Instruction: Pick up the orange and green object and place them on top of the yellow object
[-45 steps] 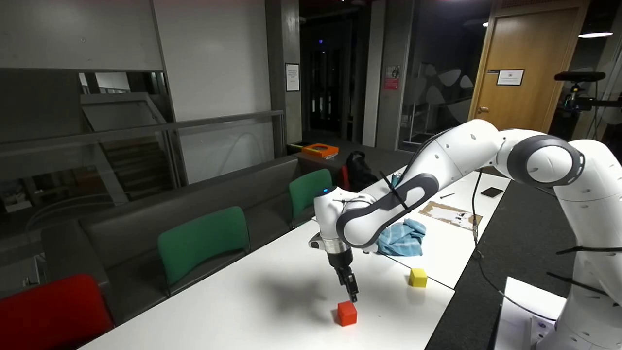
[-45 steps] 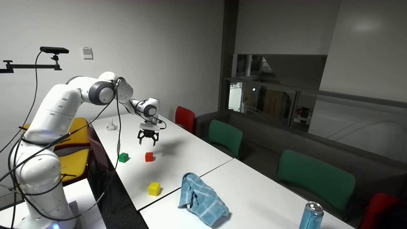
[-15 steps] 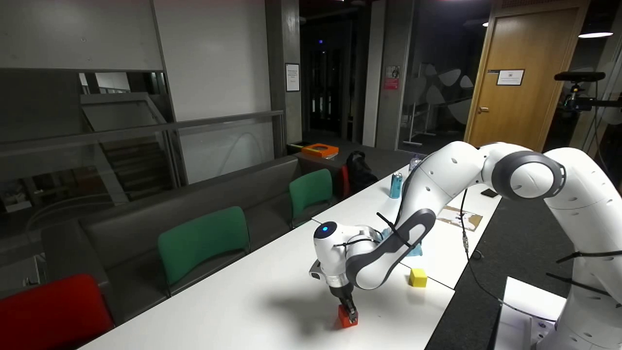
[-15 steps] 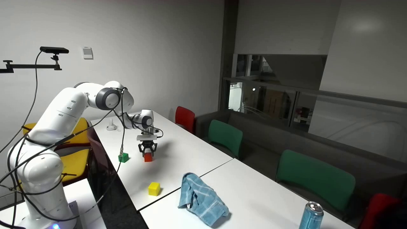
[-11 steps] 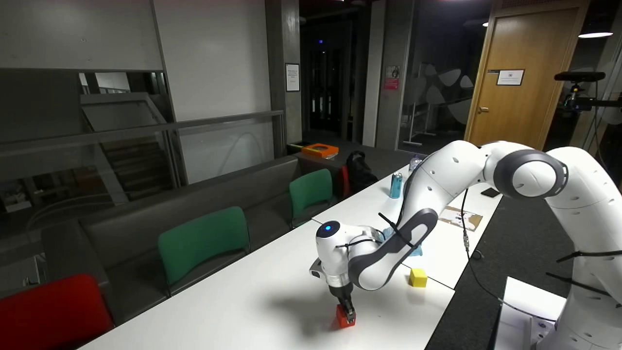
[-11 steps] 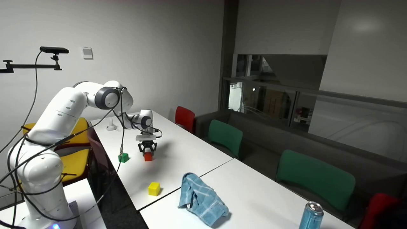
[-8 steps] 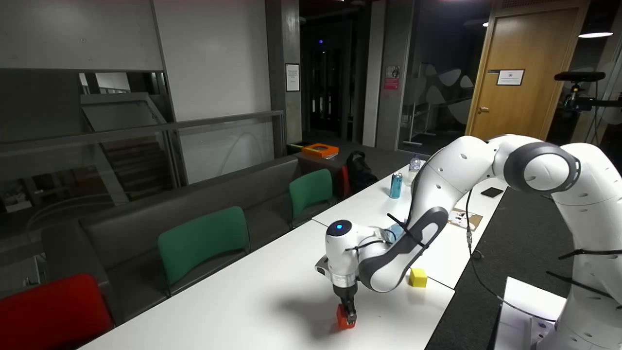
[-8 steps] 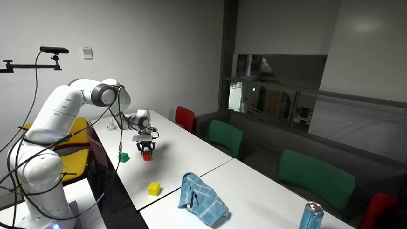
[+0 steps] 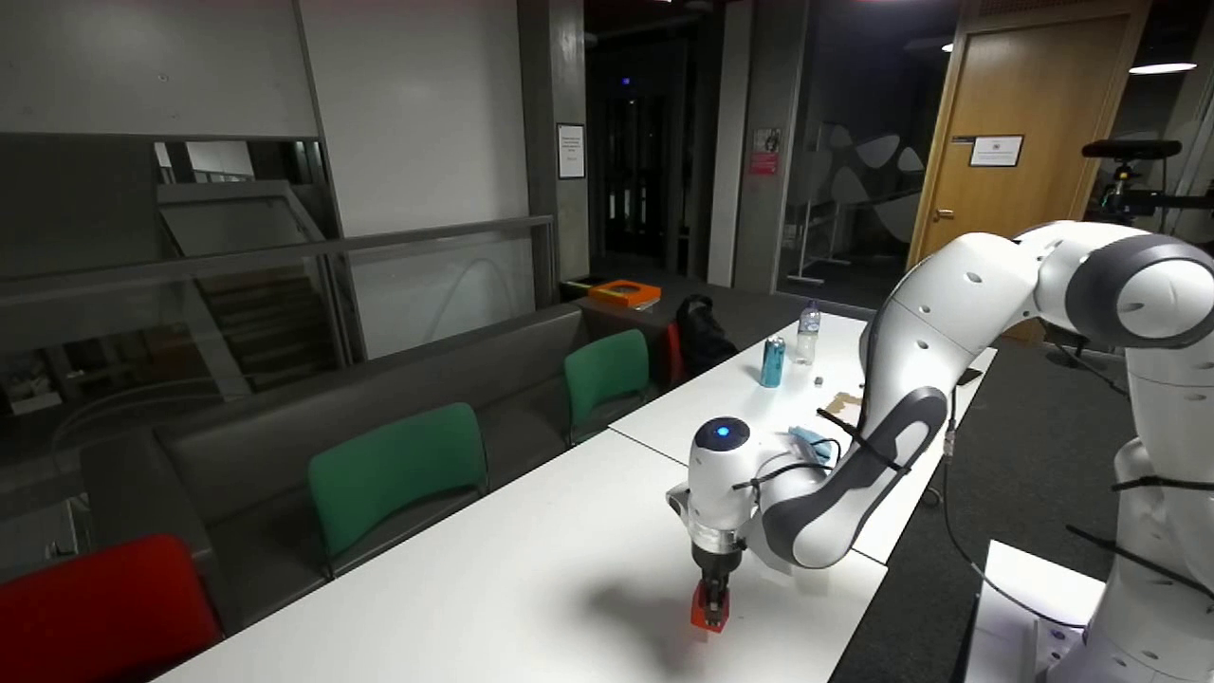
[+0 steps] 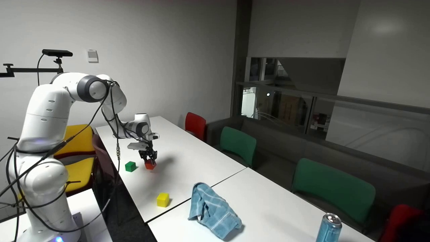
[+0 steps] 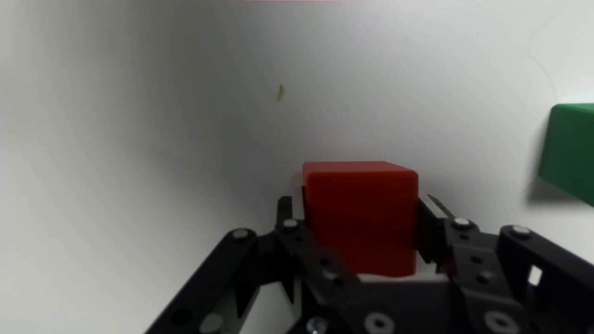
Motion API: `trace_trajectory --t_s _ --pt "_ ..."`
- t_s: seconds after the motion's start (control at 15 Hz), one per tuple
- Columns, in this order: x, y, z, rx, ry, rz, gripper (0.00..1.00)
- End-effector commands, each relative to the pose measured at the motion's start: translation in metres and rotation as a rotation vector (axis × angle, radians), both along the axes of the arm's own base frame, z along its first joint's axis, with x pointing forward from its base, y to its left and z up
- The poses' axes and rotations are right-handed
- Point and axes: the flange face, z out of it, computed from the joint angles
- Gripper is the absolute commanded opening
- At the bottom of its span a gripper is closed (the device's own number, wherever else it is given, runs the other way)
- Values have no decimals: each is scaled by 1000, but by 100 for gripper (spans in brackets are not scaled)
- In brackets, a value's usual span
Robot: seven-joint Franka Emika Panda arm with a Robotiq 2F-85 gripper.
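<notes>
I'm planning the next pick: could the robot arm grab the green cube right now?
Probably not yet: the claw appears shut on the orange-red cube, which needs releasing first. The green cube itself looks reachable, with white tabletop between it and the claw in the wrist view.

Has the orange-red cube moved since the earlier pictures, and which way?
Yes. Held in the gripper, the orange-red cube has moved left in an exterior view, closer to the green cube, which has not shifted.

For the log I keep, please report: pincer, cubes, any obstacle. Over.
Pincer shut on red-orange cube. Yellow cube stands apart. Possible obstacle: green cube, close beside.
</notes>
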Motion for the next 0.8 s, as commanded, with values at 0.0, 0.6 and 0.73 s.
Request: trace_trajectory --t_s 0.0,0.6,0.73 --pt "-25 -23 19 2 -37 -199 30" --pt "-33 -39 -2 -23 -14 -498 55" --pt "-33 -39 -2 -23 -15 -509 55"
